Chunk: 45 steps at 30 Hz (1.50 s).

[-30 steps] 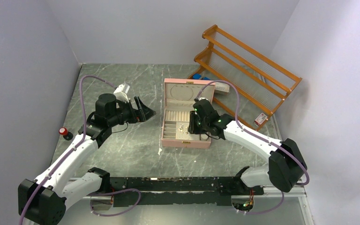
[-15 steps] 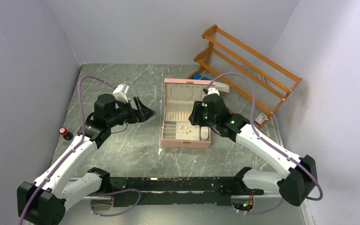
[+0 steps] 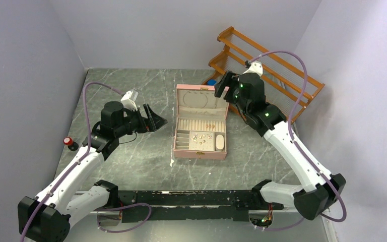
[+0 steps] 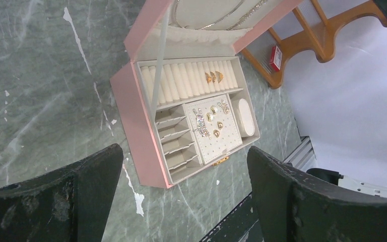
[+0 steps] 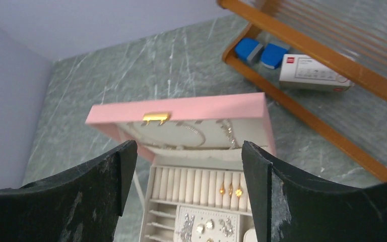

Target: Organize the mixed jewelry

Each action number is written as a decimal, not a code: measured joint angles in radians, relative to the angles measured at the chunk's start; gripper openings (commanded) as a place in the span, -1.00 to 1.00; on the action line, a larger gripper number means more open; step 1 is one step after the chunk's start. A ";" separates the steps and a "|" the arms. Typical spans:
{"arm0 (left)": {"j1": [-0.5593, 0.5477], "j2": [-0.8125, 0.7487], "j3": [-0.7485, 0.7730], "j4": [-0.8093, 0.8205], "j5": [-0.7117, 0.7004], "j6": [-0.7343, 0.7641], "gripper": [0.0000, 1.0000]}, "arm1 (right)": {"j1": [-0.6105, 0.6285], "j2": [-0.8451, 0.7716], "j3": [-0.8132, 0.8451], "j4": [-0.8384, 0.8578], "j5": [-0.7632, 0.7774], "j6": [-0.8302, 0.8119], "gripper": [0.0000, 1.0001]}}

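Observation:
The pink jewelry box [image 3: 199, 155] stands open at the table's middle. Three gold rings [image 3: 209, 124] sit in its cream ring rolls, seen as well in the left wrist view [image 4: 213, 76] and the right wrist view [image 5: 230, 190]. Small gold and sparkly earrings [image 4: 209, 118] lie on the dotted panel below them. Thin chains [image 5: 181, 132] hang in the lid. My right gripper [image 3: 222, 84] hovers open above the lid's right corner, with nothing between its fingers [image 5: 188, 151]. My left gripper [image 3: 157, 118] hangs open and empty left of the box, apart from it [image 4: 184, 156].
An orange wooden rack [image 3: 267, 65] leans at the back right, close behind my right arm, with blue items [image 5: 259, 51] and a white packet [image 5: 312, 74] under it. A small red-and-white box [image 3: 280, 128] lies by its foot. A red knob [image 3: 68, 141] sits at the left wall.
My right gripper has lifted out of the box tray and drawn back and up toward the lid and rack, its jaws spreading wide. The left arm has stayed put.

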 measured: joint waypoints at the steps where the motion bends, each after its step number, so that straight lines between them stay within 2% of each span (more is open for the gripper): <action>1: 0.000 0.000 -0.001 0.000 0.000 -0.003 0.95 | -0.014 0.017 0.015 -0.001 0.005 0.010 0.59; 11: 0.000 0.072 -0.001 0.023 0.005 -0.021 0.91 | -0.134 0.125 0.029 -0.005 -0.035 0.107 0.37; 24: 0.000 0.095 -0.003 0.044 0.005 -0.021 0.89 | -0.154 0.247 0.050 -0.001 -0.059 0.138 0.07; 45: 0.000 0.094 -0.005 0.044 0.003 -0.033 0.84 | -0.156 -0.096 -0.229 -0.059 -0.222 0.201 0.03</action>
